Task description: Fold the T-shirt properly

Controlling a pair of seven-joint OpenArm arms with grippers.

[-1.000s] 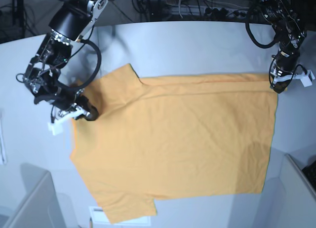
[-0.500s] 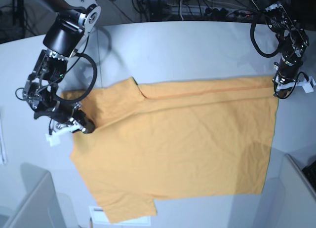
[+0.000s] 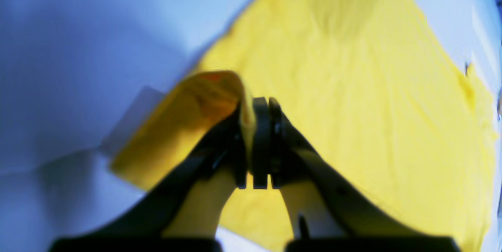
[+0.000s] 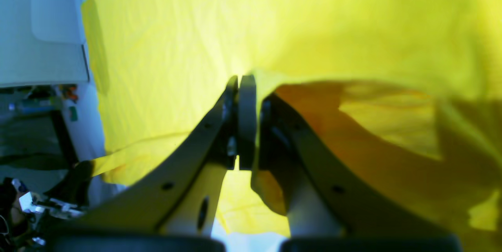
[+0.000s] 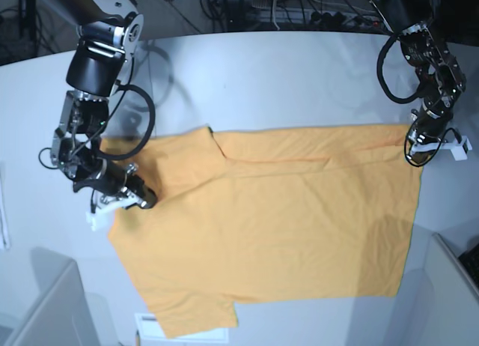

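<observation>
The orange-yellow T-shirt (image 5: 284, 219) lies spread flat on the pale table (image 5: 284, 76), with one sleeve at the bottom (image 5: 194, 316) and the other at the top left. My right gripper (image 5: 142, 201) is shut on the shirt's edge at the left of the base view. In the right wrist view the right gripper (image 4: 245, 83) pinches a raised fold of fabric (image 4: 353, 99). My left gripper (image 5: 412, 158) is shut on the shirt's far right corner. In the left wrist view the left gripper (image 3: 257, 106) pinches a lifted corner (image 3: 208, 91).
Grey bins stand at the front left (image 5: 45, 308) and front right (image 5: 453, 286). A white sheet (image 5: 150, 327) peeks out beside the lower sleeve. Cables and equipment (image 5: 299, 13) run along the back edge of the table.
Both grippers have moved toward the front of the table, still shut on the shirt. The shirt's far edge has come along with them and lies nearer the front.
</observation>
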